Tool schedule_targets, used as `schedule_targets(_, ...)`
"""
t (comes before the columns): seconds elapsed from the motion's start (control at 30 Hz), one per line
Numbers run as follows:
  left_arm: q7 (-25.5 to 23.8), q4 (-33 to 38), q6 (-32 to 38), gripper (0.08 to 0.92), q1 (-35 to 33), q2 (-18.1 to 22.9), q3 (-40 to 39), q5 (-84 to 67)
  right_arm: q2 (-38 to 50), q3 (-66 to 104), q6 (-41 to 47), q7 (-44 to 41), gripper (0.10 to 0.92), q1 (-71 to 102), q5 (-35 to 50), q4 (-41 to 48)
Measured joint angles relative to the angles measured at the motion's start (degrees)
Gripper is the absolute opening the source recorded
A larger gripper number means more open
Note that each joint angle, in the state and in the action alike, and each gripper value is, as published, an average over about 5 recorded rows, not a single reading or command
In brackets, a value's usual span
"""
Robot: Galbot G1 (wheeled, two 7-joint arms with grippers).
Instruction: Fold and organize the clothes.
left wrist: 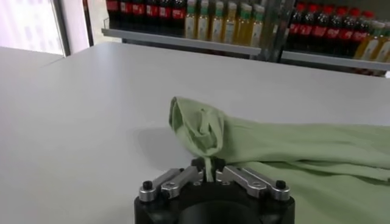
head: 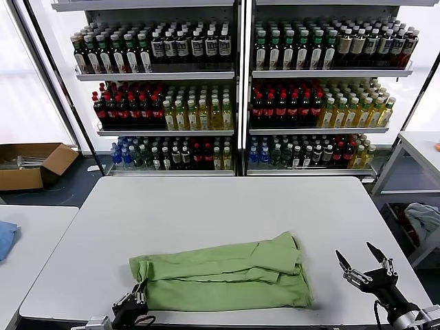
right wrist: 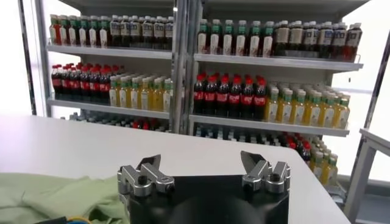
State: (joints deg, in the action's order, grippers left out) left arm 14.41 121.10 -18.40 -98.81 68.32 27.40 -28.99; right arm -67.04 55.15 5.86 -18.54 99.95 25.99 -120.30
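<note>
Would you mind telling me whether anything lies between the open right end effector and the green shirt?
Nothing visible does. The right end effector hangs open beside the green shirt, with only bare table between them. The left end effector pinches the shirt's left end.

Light green polo shirt [head: 223, 275], folded lengthwise and rumpled, along the near table edge.

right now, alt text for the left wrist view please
The left pincer is shut on a pinch of the soft light green polo shirt, lifting its corner off the pale grey table. The rest of the shirt lies folded flat; shelves of bottles stand behind.
</note>
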Motion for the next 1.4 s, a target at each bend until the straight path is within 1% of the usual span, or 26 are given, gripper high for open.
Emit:
schedule_targets(0.07,-0.2,0.4,-0.1,0.094,-0.4,-0.6,0.7,-0.6,0.0,0.0,0.0,0.0,0.823,-0.1,0.1,0.0)
schedule_targets(0.17,-0.7,1.1,-0.4,0.091,-0.9,-2.1,2.5,-1.9,0.2,0.0,-0.1,0.0,0.823,-0.2,0.4,0.0)
schedule_targets(0.37,-2.2,1.2,-0.7,0.091,-1.3,-6.5,9.9,-6.0,0.5,0.4,-0.1,0.1,0.823,-0.2,1.1,0.0)
schedule_targets(0.7,-5.5,-3.7,-1.2,0.091,-0.1,-15.0,24.6,-13.5,1.4,1.1,0.1,0.2,0.823,-0.7,2.2,0.1)
schedule_targets(0.87,-6.0,-4.8,-1.9,0.091,0.6,-18.1,29.1,-16.1,1.2,1.3,0.1,0.2,0.823,-0.6,2.4,0.2)
schedule_targets(1.0,-5.6,-3.5,-2.8,0.091,1.6,-18.9,30.1,-17.1,0.9,1.5,0.2,0.2,0.823,-0.4,2.4,0.0)
schedule_targets(1.13,-4.8,-0.3,-3.8,0.091,2.5,-18.5,29.1,-17.5,0.6,1.8,0.2,0.2,0.823,0.0,2.4,-0.2)
schedule_targets(1.27,-3.6,3.6,-4.4,0.091,2.8,-17.4,26.0,-17.2,0.2,1.7,0.2,0.2,0.823,0.1,2.1,-0.3)
schedule_targets(1.4,-2.2,7.3,-4.7,0.091,3.3,-15.7,20.8,-15.5,-0.4,1.1,0.1,0.2,0.823,0.4,1.4,-0.4)
